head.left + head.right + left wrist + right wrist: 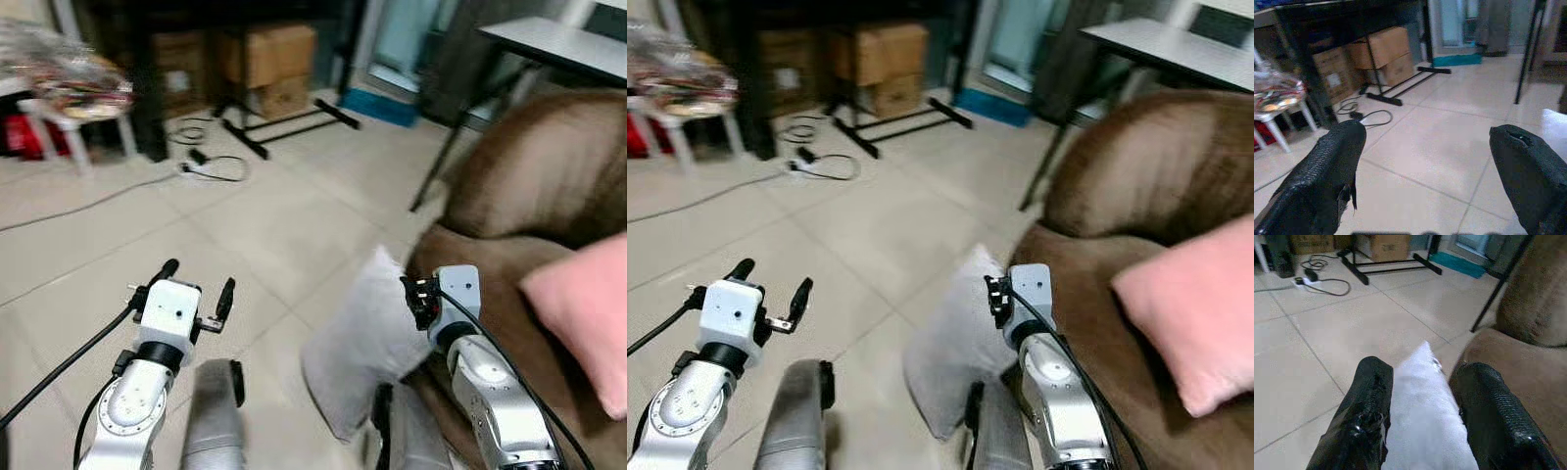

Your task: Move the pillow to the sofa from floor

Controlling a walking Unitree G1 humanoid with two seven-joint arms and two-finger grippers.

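A white pillow (358,345) is held up off the tiled floor by my right gripper, in front of the brown sofa (534,181). My right gripper (419,301) is at the pillow's upper edge. In the right wrist view the pillow (1422,416) fills the gap between the two black fingers (1369,416), which are shut on it. My left gripper (196,284) hovers over bare floor left of the pillow, open and holding nothing. The left wrist view has its fingers (1327,171) spread wide apart.
A pink cushion (586,313) lies on the sofa seat at the right. Farther back are cardboard boxes (269,59), a black stand's feet (289,122), a power strip with cables (201,162), a white stool (73,113) and a table (554,44) by the sofa.
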